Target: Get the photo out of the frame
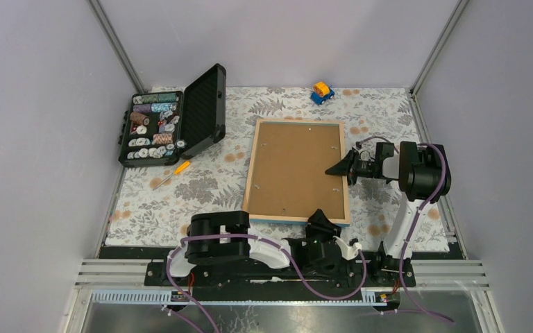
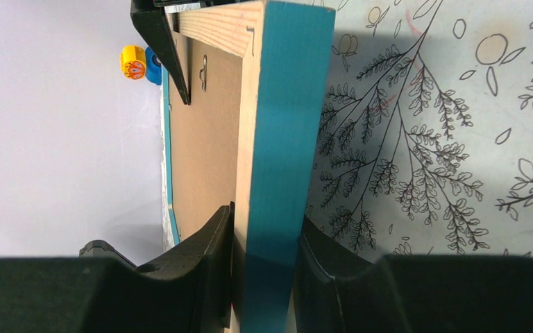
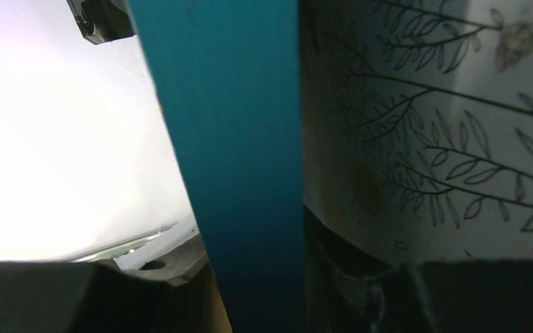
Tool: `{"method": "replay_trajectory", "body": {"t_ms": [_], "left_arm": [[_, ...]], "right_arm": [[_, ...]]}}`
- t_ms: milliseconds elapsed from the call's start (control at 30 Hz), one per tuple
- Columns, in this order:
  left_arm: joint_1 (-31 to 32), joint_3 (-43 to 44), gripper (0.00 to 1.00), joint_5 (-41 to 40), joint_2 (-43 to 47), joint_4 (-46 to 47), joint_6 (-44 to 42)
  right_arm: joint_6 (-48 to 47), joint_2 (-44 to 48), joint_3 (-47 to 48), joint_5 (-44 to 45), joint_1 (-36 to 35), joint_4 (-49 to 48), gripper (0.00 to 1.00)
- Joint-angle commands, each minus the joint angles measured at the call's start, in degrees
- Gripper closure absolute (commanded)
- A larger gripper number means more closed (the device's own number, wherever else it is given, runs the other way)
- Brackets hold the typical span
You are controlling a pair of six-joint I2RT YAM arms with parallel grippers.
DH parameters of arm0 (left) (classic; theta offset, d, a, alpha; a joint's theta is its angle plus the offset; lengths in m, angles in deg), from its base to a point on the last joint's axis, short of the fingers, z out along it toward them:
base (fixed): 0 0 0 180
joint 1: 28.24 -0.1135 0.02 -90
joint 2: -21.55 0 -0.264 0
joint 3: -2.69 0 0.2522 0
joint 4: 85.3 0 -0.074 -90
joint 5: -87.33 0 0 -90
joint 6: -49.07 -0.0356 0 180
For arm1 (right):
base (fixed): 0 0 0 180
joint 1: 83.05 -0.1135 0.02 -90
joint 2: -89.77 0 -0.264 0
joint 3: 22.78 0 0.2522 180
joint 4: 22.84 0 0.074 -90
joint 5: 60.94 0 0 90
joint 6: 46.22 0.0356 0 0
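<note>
The frame lies back side up on the patterned table, its brown fibreboard facing me inside a light wood rim with a turquoise edge. My left gripper is shut on the frame's near edge; in the left wrist view the turquoise edge runs between its fingers. My right gripper is shut on the frame's right edge; the right wrist view shows the turquoise edge between its jaws. The photo is hidden under the backing board.
An open black case of poker chips stands at the back left. A yellow-handled screwdriver lies in front of it. A small yellow and blue toy car sits at the back, also in the left wrist view.
</note>
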Motion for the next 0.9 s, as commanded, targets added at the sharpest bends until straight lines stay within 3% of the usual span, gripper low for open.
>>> {"method": "replay_trajectory", "body": {"t_ms": [0,100,267,367,467,733,867], "left_arm": [[-0.3,1.0,0.78,-2.5,2.6,6.5,4.9],[-0.3,1.0,0.67,-2.1,3.4,5.8,5.2],[-0.3,2.2,0.20,1.8,8.4,-5.0,10.1],[-0.3,3.6,0.07,6.1,13.6,-14.5,14.0],[-0.8,4.6,0.02,8.5,18.2,-21.6,15.3],[-5.5,9.7,0.01,18.8,30.2,-46.8,24.9],[-10.7,9.7,0.01,21.8,33.7,-49.1,24.3]], "right_arm": [[1.0,-0.6,0.2,-2.1,-0.7,-1.6,0.66],[0.6,0.8,1.0,-2.0,-0.6,-0.1,0.79],[-7.3,5.6,4.4,0.8,-0.4,11.8,0.93],[-14.0,8.4,8.5,3.6,0.0,23.7,1.00],[-19.7,10.6,13.5,7.4,0.5,35.6,1.00],[-33.8,12.1,32.3,19.2,2.5,63.2,1.00],[-39.1,11.8,39.8,25.6,3.6,72.8,1.00]]}}
